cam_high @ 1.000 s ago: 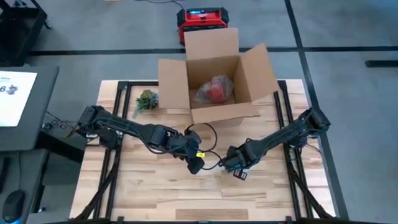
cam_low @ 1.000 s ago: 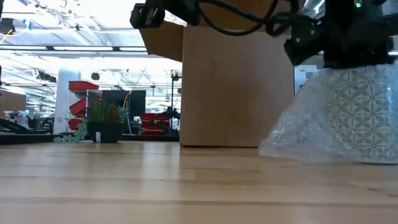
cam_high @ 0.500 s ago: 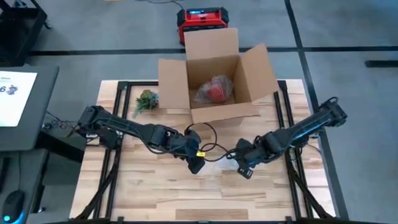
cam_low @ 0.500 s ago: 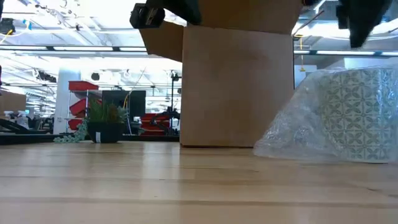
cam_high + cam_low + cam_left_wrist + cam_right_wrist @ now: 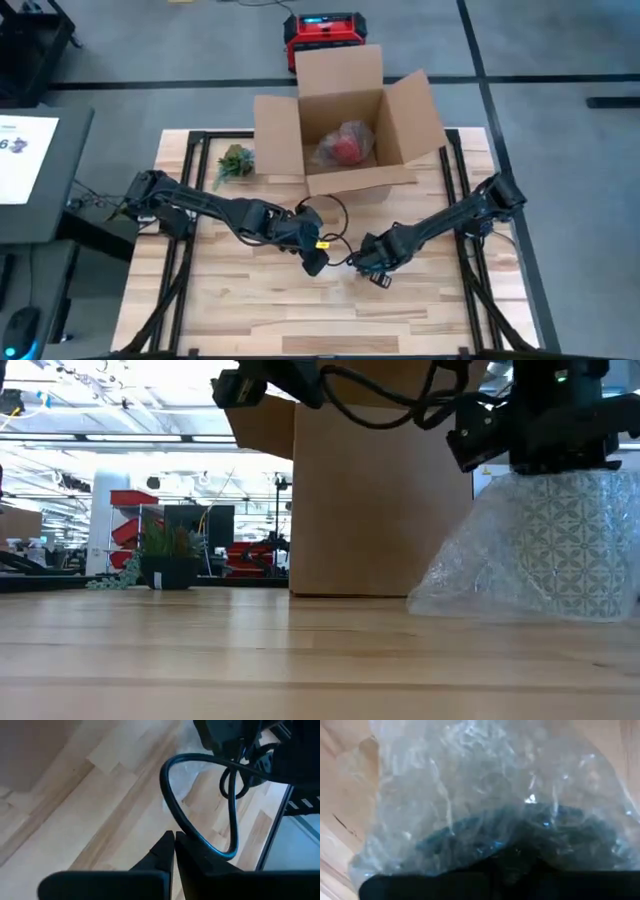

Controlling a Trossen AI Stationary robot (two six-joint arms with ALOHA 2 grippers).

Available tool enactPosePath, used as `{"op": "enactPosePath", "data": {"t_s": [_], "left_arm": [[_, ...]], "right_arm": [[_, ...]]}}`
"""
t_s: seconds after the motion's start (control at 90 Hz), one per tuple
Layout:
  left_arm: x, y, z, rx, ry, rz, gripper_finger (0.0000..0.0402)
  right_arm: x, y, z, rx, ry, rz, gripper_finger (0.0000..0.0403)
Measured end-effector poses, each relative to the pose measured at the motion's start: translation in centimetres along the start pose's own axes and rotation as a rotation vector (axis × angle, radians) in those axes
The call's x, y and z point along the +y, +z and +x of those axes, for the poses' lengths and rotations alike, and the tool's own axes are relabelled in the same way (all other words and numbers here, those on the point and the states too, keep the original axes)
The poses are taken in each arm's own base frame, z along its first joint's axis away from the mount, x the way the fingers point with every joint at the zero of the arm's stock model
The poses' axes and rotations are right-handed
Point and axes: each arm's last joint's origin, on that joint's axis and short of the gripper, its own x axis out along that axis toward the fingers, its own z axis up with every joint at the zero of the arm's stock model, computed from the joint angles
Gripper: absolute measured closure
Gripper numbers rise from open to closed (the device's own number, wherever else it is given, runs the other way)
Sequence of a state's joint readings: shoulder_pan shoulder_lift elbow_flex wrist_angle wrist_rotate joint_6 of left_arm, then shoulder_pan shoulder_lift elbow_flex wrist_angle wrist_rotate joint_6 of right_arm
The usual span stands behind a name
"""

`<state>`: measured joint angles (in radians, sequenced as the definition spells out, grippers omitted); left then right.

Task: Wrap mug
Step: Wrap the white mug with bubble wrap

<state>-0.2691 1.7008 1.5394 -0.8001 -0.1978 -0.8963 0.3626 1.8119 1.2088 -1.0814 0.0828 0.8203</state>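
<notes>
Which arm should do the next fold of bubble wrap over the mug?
Right. The right gripper sits directly on the mug and its bubble wrap; the left gripper is beside them, fingers shut and empty.

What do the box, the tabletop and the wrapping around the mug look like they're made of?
The box looks like brown corrugated cardboard, matte, with folded-out flaps. The tabletop seems to be light wood with a smooth finish, showing plank seams and grain. The wrapping appears to be clear bubble wrap: translucent, crinkled plastic with glints, through which the mug shows a patterned surface, possibly ceramic.
</notes>
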Motion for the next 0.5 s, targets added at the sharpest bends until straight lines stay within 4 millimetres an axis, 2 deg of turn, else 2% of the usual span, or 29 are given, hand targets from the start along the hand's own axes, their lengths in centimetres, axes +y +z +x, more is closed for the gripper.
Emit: {"op": "enactPosePath", "data": {"t_s": [0.1, 0.244, 0.444, 0.5], "left_arm": [[0.0, 0.0, 0.0, -0.002, -0.001, -0.003, 0.0402], [-0.1, 0.1, 0.0, -0.007, -0.007, -0.005, 0.0402], [-0.1, 0.1, 0.0, -0.007, -0.007, -0.001, 0.0402], [-0.1, 0.1, 0.0, -0.007, -0.007, 0.000, 0.0402]], "right_arm": [[-0.5, -0.2, -2.3, -0.046, 0.018, -0.004, 0.0403], [-2.2, -1.2, -6.8, -0.167, 0.131, 0.046, 0.0403], [-4.7, -3.0, -10.7, -0.270, 0.258, 0.103, 0.0399], [-4.9, -3.5, -11.4, -0.303, 0.297, 0.088, 0.0389]]}}
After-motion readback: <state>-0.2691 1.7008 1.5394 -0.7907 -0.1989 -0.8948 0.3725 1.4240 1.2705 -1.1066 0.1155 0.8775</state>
